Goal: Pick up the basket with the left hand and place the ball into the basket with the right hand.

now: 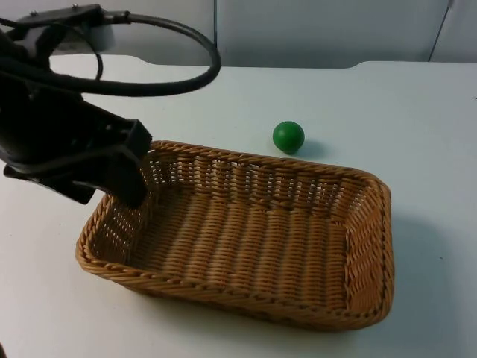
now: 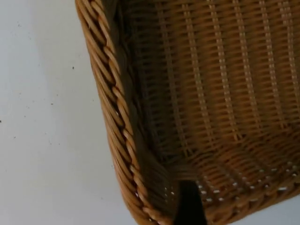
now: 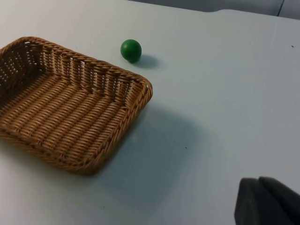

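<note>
**Q:** Wicker first, since it is the biggest thing: where is the basket, and has it been picked up?

**R:** The rectangular brown woven wicker basket (image 1: 246, 239) is seen on the white desk (image 1: 417, 112), near its middle. The left hand (image 1: 134, 186) is placed at the basket's short end wall on the left arm's side, with one black fingertip (image 2: 190, 204) seen inside that wall in the left wrist view. Whether the fingers are closed on the wall cannot be told. A broad shadow is cast beside the far short end in the right wrist view, but whether that end is raised at all is not seen plainly.

**Q:** How is its long axis laid?

**R:** The long axis is run across the desk from the left arm's side toward the right arm's side, slightly skewed, and the open mouth is turned upward.

**Q:** And the ball?

**R:** The small round green ball (image 1: 288, 137) is left on the desk just beyond the basket's far long rim, apart from it. It has not been grasped. The right hand (image 3: 269, 201) is kept waiting well away from both; it is shut on nothing.

**Q:** What is left, then?

**R:** Whether the lift is begun cannot be told; picking the ball and placing it inside are judged still undone.
</note>
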You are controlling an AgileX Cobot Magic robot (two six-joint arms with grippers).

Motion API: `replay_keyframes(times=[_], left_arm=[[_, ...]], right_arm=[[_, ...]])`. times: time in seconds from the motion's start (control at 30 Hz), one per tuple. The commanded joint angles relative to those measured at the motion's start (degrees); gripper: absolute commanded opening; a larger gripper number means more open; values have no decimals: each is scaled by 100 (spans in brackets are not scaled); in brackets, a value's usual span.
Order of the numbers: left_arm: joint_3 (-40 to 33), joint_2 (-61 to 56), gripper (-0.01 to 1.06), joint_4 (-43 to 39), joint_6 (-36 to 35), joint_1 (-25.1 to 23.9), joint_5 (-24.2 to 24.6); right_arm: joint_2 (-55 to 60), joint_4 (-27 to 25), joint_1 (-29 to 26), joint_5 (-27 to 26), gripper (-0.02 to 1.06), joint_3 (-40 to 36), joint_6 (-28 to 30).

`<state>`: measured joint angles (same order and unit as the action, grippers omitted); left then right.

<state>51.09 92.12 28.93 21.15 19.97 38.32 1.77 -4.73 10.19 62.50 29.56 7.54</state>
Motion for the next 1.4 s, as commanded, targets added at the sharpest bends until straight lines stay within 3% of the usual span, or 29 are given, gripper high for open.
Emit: replay_keyframes(times=[0.0,0.47,0.83,0.9,0.97,1.0,1.1,1.37], left_arm=[[211,276,60,-139,-22,26,-110],[834,1391,60,-1492,-33,26,-1231],[834,1961,60,-1726,-120,26,-1648],[834,2192,59,-1726,-408,26,-1711],[834,2351,45,-1700,-628,26,-1723],[834,2351,45,-1700,-628,26,-1723],[834,2399,0,-1670,-1084,26,-1700],[813,2018,0,-1057,-1724,14,-1429]], right_arm=[[-33,-10,-35,-52,0,-30,-8],[-33,-10,-35,-52,0,-30,-8],[-33,-10,-35,-52,0,-30,-8],[-33,-10,-35,-52,0,-30,-8],[-33,-10,-35,-52,0,-30,-8],[-33,-10,-35,-52,0,-30,-8],[-33,-10,-35,-52,0,-30,-8],[-33,-10,-35,-52,0,-30,-8]])
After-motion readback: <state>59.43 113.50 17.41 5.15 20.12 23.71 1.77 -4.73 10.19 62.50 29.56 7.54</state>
